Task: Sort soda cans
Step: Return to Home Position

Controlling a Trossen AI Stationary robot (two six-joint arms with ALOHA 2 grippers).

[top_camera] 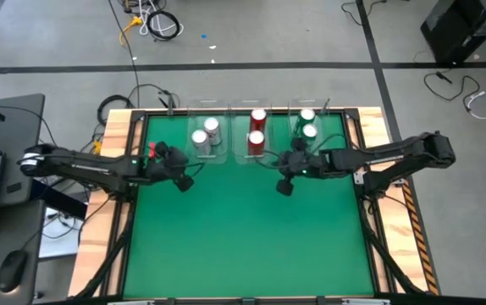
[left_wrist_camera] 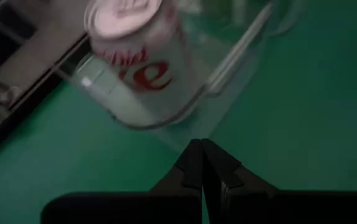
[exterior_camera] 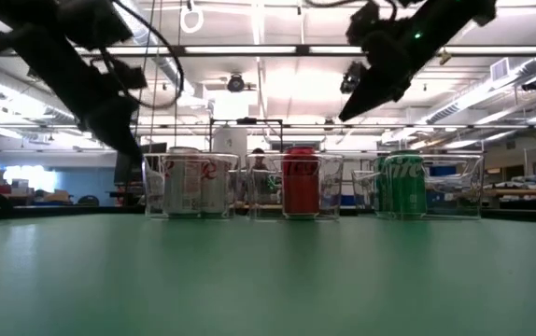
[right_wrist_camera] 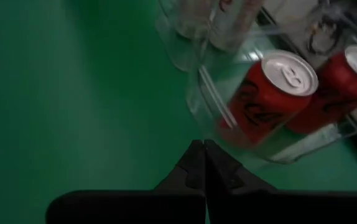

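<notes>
The near half of the green table top is bare felt. Past it, both arms reach in from the sides and hang above the mat, short of the bins. The left gripper has its fingers pressed together with nothing between them. It is raised just in front of the left clear bin. The right gripper is likewise closed and empty, and it floats ahead of the middle clear bin.

Along the far edge the three bins stand in a row. The left one holds two silver soda cans with red script, upright, one behind the other. The middle one holds two red cola cans, also upright and front to back. The right clear bin holds two green soda cans, standing close together.
</notes>
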